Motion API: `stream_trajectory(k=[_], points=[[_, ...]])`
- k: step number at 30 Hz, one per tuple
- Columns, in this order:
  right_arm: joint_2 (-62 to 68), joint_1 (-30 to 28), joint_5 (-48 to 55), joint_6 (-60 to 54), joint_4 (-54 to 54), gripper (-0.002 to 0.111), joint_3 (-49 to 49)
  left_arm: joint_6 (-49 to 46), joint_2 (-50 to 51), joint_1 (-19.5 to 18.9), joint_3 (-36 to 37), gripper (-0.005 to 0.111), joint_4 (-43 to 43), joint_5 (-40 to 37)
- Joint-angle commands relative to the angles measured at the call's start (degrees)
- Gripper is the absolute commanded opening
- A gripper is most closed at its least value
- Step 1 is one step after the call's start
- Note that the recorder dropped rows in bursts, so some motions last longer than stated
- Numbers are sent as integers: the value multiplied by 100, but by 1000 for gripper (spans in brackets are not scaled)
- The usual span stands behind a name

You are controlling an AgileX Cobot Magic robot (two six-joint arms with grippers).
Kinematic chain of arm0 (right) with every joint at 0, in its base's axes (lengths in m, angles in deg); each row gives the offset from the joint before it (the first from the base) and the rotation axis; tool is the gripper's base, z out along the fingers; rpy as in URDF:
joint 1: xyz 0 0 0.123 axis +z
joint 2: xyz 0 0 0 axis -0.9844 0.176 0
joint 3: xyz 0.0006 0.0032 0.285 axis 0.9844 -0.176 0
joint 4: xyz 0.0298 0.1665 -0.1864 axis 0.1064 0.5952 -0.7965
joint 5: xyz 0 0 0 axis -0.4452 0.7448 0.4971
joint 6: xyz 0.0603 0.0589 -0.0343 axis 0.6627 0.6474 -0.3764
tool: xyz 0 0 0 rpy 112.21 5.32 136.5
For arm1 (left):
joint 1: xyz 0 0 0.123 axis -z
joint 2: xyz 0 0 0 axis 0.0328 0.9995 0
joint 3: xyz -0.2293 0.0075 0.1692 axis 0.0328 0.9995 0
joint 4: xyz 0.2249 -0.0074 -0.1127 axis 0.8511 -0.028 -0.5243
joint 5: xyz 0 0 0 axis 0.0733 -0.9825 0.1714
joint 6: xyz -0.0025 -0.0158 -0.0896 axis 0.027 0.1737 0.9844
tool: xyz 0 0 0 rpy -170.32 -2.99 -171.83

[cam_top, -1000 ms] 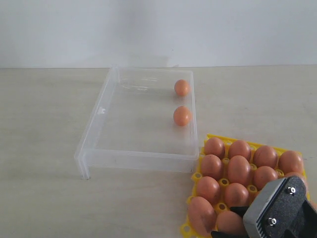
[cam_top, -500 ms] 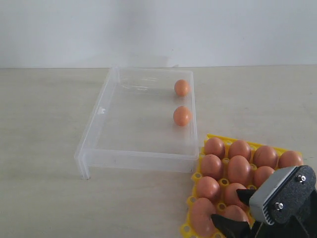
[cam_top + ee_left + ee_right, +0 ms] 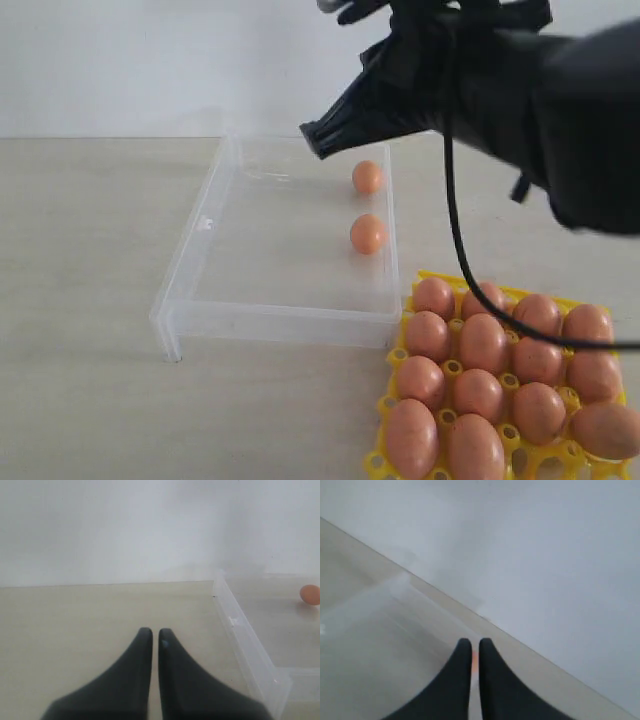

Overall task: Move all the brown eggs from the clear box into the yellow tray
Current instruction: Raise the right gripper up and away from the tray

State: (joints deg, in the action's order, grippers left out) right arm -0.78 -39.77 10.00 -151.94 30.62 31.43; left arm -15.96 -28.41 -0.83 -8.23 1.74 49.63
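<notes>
**Fingers (image 3: 142, 647) pressed together on both grippers; two brown eggs (image 3: 367, 234) lie in the clear box (image 3: 280, 322)**

Your left gripper (image 3: 151, 636) has its two black fingers side by side, with only a hairline slit between them and nothing in it. It hovers over the bare table (image 3: 75, 615), outside the clear box and just beside one of its long walls.

Your right gripper (image 3: 318, 136) is pinched together the same way and carries nothing.

Nearest in the exterior view, the yellow tray (image 3: 385, 403) sits outside the clear box, just beside its near right corner. You can count fourteen brown eggs seated in its cups.

Inside the clear box, two brown eggs rest close to its right wall, apart from each other. One is about midway along that wall and the other is nearer the far wall.

The right gripper hangs high up, well short of the far end of the clear box, with its tip just beside the farther egg as the exterior view shows it. The right wrist view is blurred, but you can see a sliver of orange through the slit between its fingers (image 3: 462, 657).

A black cable (image 3: 452, 240) droops from that arm in front of the yellow tray.

A pale wall (image 3: 150, 60) rises beyond the clear box.
</notes>
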Motion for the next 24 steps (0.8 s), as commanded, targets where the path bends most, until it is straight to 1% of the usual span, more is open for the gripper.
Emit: stream_trajectory(k=[1, 2, 3, 6, 8, 10, 12, 14, 16, 18, 19, 21, 22, 24], points=[[1111, -876, -1532, -2162, 1403, 1, 983, -1, -21, 32, 23, 4, 9, 14], [1282, -1080, -1802, -2162, 1403, 1, 1110, -1, -21, 32, 23, 4, 9, 14], [1516, -1578, -2006, -2162, 1403, 1, 1278, -1, -21, 32, 23, 4, 9, 14], [1794, -2493, -1890, -2162, 1403, 1, 1348, -1, -21, 32, 23, 4, 9, 14], [1990, -3133, -2025, -2130, 1403, 1, 1356, -1, -21, 32, 23, 4, 9, 14], [2154, -3556, -2604, -2167, 1403, 1, 1356, -1, -21, 32, 23, 4, 9, 14], [2217, -3849, -3251, -2167, 1403, 1, 1327, -1, -21, 32, 23, 4, 9, 14], [2177, -4025, -3736, -2155, 1403, 1, 1313, -1, -21, 32, 23, 4, 9, 14], [2045, -4079, -3806, -1771, 1403, 1, 1313, -1, -21, 32, 23, 4, 9, 14], [1770, -4079, -3356, -828, 1403, 1, 1273, -1, -21, 32, 23, 4, 9, 14], [1596, -4079, -2858, -414, 1403, 0, 1197, -1, -21, 32, 23, 4, 9, 14], [1266, -4167, -1699, 301, 1403, 0, 936, -1, -21, 32, 23, 4, 9, 14], [1094, -4255, -922, 488, 1403, 0, 754, -1, -21, 32, 23, 4, 9, 14], [851, -4604, 762, 502, 1403, 0, 384, -1, -21, 32, 23, 4, 9, 14]])
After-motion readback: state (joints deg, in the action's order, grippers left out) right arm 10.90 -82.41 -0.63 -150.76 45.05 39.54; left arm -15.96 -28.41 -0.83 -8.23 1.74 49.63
